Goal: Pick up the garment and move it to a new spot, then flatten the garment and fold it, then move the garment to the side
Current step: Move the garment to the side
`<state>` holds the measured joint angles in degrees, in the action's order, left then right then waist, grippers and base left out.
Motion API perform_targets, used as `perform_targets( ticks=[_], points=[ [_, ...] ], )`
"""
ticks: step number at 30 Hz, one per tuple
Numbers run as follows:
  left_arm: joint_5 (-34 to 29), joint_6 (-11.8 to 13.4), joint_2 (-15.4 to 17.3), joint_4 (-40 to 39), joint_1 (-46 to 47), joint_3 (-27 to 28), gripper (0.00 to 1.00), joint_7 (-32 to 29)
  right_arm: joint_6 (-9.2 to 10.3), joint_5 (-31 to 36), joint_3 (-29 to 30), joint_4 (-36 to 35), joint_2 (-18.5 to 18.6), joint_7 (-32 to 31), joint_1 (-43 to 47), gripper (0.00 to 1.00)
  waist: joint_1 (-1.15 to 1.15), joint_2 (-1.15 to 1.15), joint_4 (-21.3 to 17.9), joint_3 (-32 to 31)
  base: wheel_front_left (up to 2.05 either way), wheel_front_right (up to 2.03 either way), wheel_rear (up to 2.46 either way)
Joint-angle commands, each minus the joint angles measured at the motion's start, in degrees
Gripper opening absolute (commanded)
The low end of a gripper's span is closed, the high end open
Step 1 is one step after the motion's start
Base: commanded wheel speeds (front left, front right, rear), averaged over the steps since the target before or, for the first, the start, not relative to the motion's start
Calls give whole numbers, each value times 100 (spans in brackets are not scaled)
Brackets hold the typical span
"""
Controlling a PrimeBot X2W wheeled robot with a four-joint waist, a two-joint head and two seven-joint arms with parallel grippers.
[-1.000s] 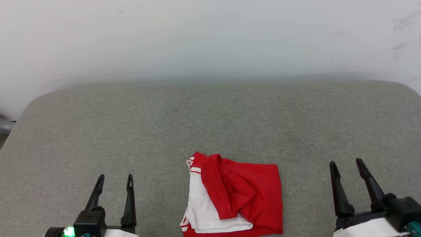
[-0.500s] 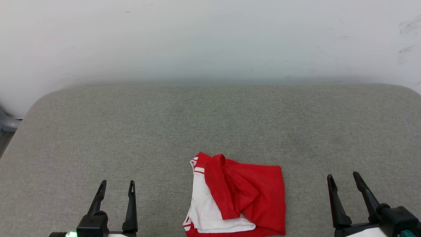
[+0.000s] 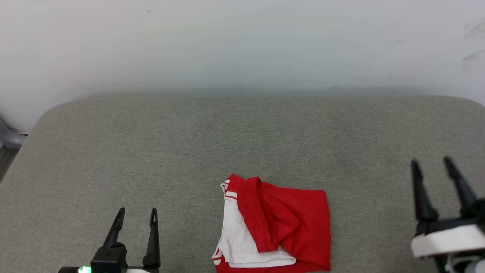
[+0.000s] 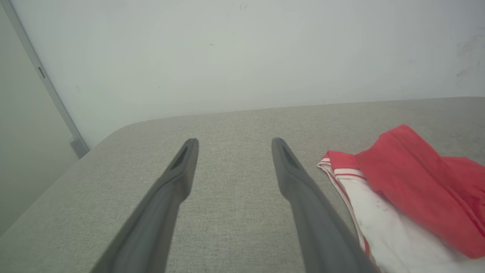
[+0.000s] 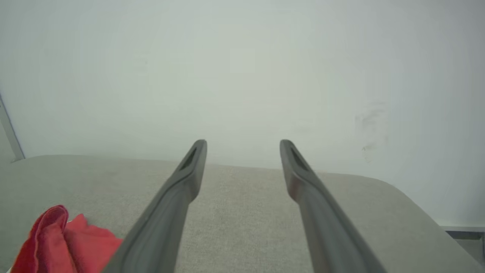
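No text, label, brand, number or sign can be read in any view. The garment lies crumpled, and the cloth that faces up is plain red and white with striped trim. The dark scuff marks on the wall are smudges, not writing.

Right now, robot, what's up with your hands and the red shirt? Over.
Left hand open, empty, left of the shirt. Right hand open, empty, on its right. Shirt crumpled on the grey cushion, untouched. Nothing in the way.
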<state>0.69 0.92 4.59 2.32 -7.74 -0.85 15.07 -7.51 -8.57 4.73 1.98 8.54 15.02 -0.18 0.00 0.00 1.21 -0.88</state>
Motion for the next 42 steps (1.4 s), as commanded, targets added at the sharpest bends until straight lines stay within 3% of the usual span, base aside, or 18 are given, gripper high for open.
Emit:
perform_targets(
  ticks=[1,6,11,13,19,24,29,42],
  points=[
    [4,-16,14,13,44,2,100,12,5,-32,12,-30,33,6,-90,100,0,0,6,0,0,0,0],
    [-10,-38,10,28,120,-67,100,12,4,-602,-104,-221,778,-708,-897,100,0,0,117,39,0,0,0],
    [-12,-50,-7,40,205,-140,100,12,5,-1571,-694,-312,1439,-2173,-1319,100,0,0,217,107,0,0,0],
    [-6,-47,-11,37,230,-146,100,12,4,-1805,-827,-347,1533,-2478,-1395,100,0,0,233,131,0,0,0],
    [13,-45,-29,38,345,-187,100,12,4,-2871,-1466,-256,1934,-4226,-1519,100,0,0,320,283,0,0,0],
    [28,-73,-48,64,459,-263,100,12,5,-3674,-1756,27,1941,-5285,-1379,100,0,0,445,399,0,0,0],
    [39,-61,-67,59,573,-337,100,12,4,-4128,-2015,399,1916,-5802,-1246,100,0,0,579,530,0,0,0],
    [86,-109,-102,75,935,-425,100,12,6,-4340,-2517,1588,1381,-5507,-1519,100,0,0,900,1026,0,0,0]
  ],
)
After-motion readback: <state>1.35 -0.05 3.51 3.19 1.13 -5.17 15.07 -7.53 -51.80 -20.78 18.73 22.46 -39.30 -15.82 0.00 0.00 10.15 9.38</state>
